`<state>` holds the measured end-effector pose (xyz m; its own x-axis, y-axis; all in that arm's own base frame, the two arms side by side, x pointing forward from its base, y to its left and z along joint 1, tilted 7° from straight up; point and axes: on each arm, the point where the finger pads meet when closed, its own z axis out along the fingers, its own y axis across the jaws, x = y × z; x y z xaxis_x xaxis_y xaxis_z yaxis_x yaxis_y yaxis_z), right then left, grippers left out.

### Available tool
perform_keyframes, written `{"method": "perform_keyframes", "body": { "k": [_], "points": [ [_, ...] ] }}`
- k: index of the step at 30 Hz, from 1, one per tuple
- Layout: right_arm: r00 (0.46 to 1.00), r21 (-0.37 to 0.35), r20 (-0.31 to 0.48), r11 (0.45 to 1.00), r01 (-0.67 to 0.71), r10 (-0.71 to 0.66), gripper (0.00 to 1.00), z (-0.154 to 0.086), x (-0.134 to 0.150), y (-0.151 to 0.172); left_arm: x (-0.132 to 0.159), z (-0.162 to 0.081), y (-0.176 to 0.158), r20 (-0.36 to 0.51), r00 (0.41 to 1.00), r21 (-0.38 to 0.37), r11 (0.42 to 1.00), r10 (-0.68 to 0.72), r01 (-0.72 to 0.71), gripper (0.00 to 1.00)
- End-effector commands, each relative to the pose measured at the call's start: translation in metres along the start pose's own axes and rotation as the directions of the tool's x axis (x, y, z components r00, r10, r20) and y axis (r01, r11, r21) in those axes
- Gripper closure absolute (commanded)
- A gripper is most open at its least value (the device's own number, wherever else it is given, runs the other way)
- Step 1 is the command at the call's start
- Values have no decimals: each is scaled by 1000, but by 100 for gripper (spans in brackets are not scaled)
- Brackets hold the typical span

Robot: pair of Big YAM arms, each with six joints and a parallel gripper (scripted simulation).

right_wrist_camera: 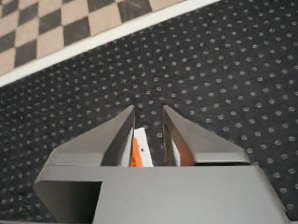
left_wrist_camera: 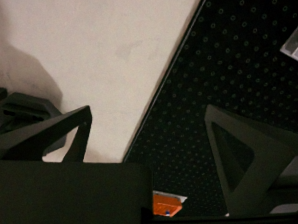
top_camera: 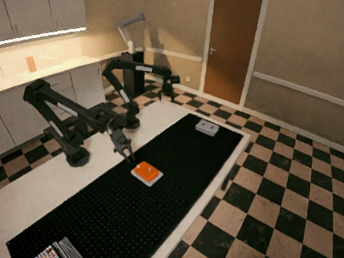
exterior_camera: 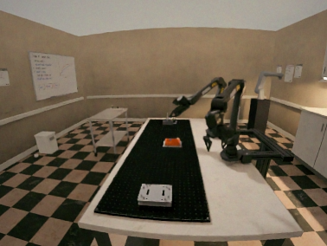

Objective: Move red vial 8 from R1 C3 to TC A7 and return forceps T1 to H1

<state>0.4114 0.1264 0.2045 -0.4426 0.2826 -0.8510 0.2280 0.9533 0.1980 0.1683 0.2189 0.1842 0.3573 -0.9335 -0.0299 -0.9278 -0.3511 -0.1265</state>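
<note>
White under everything, the table [top_camera: 156, 109] [exterior_camera: 242, 203] [left_wrist_camera: 110, 45] [right_wrist_camera: 65, 55] carried the black mat [top_camera: 127, 209] [exterior_camera: 164, 169] [left_wrist_camera: 175, 105] [right_wrist_camera: 200, 75] along its length. From over here I had the left arm [top_camera: 142, 68] [exterior_camera: 235, 93] folded back toward the table's bare side and the right arm [top_camera: 59, 109] [exterior_camera: 203, 93] reaching in over the mat. In the top view, the left gripper [top_camera: 169, 94] [exterior_camera: 208, 144] [left_wrist_camera: 148, 111] hung at about twelve o'clock from TC, spread wide, with nothing held. My right gripper [top_camera: 132, 160] [exterior_camera: 173, 115] [right_wrist_camera: 148, 112] pointed down at about ten o'clock from TC, near it, its fingers drawn to a narrow gap, also holding nothing. TC [top_camera: 147, 171] [exterior_camera: 172, 142] [left_wrist_camera: 167, 204] [right_wrist_camera: 137, 156], orange on a pale plate, sat mid-mat. Toward half past one from it lay a grey block [top_camera: 207, 127] [exterior_camera: 155, 195], two slots on top; toward half past seven, R1 [top_camera: 49, 255], cut by the frame's edge. Smallest were its coloured caps; I couldn't tell red 8 among them, nor make out T1 for certain.
</note>
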Motion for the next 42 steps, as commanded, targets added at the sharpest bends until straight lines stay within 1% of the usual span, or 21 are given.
{"method": "perform_keyframes", "body": {
  "k": [1, 3, 6, 12, 14, 17, 18, 21, 23, 26, 27, 28, 29, 31, 32, 35, 36, 38, 40, 42],
  "points": [
    [998, 21, -16, 998, 58, -58, 76, 7, -27, 1, -5, -12, -9, 19, 1000, 28, 1000, 1, -2, 0],
    [995, 41, -52, 995, 93, -90, 76, 11, -28, -6, -5, -12, -9, 19, 1000, 28, 1000, 1, -2, 0],
    [994, 43, -55, 994, 96, -93, 76, 12, -29, -10, -5, -12, -9, 19, 1000, 28, 1000, 1, -2, 0],
    [968, 86, -179, 978, 192, -174, 76, 19, -34, -34, -5, -12, -9, 19, 1000, 28, 1000, 1, -2, 0],
    [967, 87, -182, 977, 194, -176, 76, 21, -36, -42, -5, -12, -9, 19, 1000, 28, 1000, 1, -2, 0],
    [946, 98, -248, 967, 237, -207, 76, 22, -37, -54, -5, -12, -9, 19, 1000, 28, 1000, 1, -2, 0],
    [946, 98, -248, 966, 237, -207, 76, 22, -38, -58, -5, -12, -9, 19, 1000, 28, 1000, 1, -2, 0],
    [920, 102, -315, 956, 275, -231, 76, 23, -40, -71, -5, -12, -9, 19, 1000, 28, 1000, 1, -2, 0],
    [920, 102, -315, 956, 275, -231, 76, 23, -40, -71, -5, -12, -9, 19, 1000, 28, 1000, 1, -2, 0],
    [890, 100, -382, 946, 307, -249, 76, 22, -41, -83, -5, -12, -9, 19, 1000, 28, 1000, 1, -2, 0],
    [890, 100, -382, 946, 308, -249, 76, 21, -42, -87, -5, -12, -9, 19, 1000, 28, 1000, 1, -2, 0],
    [889, 100, -384, 946, 309, -250, 76, 14, -35, -96, -5, -12, -9, 19, 1000, 28, 1000, 1, -2, 0],
    [880, 97, -402, 944, 316, -254, 76, 19, -44, -95, -5, -12, -9, 19, 1000, 28, 1000, 1, -2, 0],
    [856, 92, -446, 938, 334, -261, 76, 18, -44, -104, -5, -12, -9, 19, 1000, 28, 1000, 1, -2, 0],
    [858, 92, -442, 938, 333, -261, 76, 16, -46, -107, -5, -12, -9, 19, 1000, 28, 1000, 1, -2, 0],
    [818, 78, -508, 932, 354, -268, 76, 13, -46, -120, -5, -12, -9, 19, 1000, 28, 1000, 1, -2, 0],
    [818, 79, -508, 932, 355, -269, 76, 12, -46, -123, -5, -12, -9, 19, 1000, 28, 1000, 1, -2, 0],
    [789, 65, -552, 929, 364, -270, 76, 9, -47, -131, -5, -12, -9, 19, 1000, 28, 1000, 1, -2, 0],
    [789, 65, -552, 929, 364, -270, 76, 9, -47, -131, -5, -12, -9, 19, 1000, 28, 1000, 1, -2, 0],
    [757, 49, -594, 928, 370, -270, 76, 5, -47, -138, -5, -12, -9, 19, 1000, 28, 1000, 1, -2, 0]
  ]
}}
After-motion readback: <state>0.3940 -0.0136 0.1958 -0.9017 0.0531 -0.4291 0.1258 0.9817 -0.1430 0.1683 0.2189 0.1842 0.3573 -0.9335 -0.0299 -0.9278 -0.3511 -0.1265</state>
